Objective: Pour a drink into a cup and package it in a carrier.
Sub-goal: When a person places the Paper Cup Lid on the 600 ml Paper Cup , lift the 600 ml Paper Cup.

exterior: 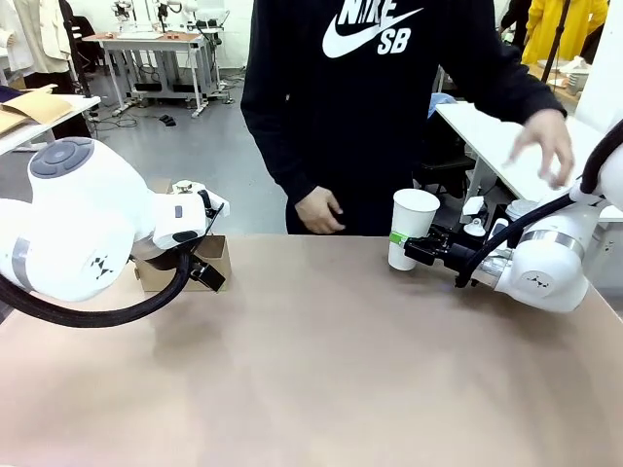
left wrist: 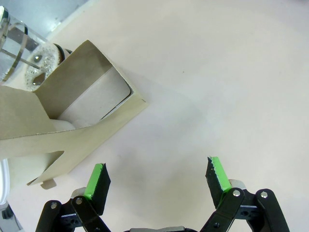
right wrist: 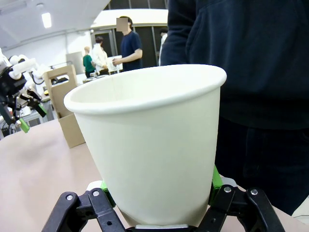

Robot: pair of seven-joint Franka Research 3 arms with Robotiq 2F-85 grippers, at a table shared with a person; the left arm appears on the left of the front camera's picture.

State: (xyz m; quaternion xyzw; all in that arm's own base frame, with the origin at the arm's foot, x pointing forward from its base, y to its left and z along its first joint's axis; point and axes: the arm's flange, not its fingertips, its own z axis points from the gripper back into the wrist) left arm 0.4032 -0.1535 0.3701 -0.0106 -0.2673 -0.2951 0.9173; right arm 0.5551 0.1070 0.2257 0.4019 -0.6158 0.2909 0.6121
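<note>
Right side first: clamped firmly on a tall, tapered white paper cup [exterior: 414,231] with the right gripper [exterior: 401,243], green pads [right wrist: 216,176] pressed against its lower wall. Held upright near the far edge of the tan surface [exterior: 321,370], right in front of the person in the dark hooded top; cannot tell whether touching down or just clear.

Over on the left: jaws of the left gripper [left wrist: 157,176] spread wide apart, gripping nothing, hovering above bare surface just beside the small brown cardboard carrier [left wrist: 82,92] with its tall handle tab. Sitting at the far left, that carrier, well apart from the cup. Tucked right behind it, a clear glass jug [left wrist: 19,46] with a metal band, bubbles on the drink [left wrist: 41,67] inside.

One of the person's hands [exterior: 319,211] down at the waist, the other [exterior: 545,146] raised over a white side table.
</note>
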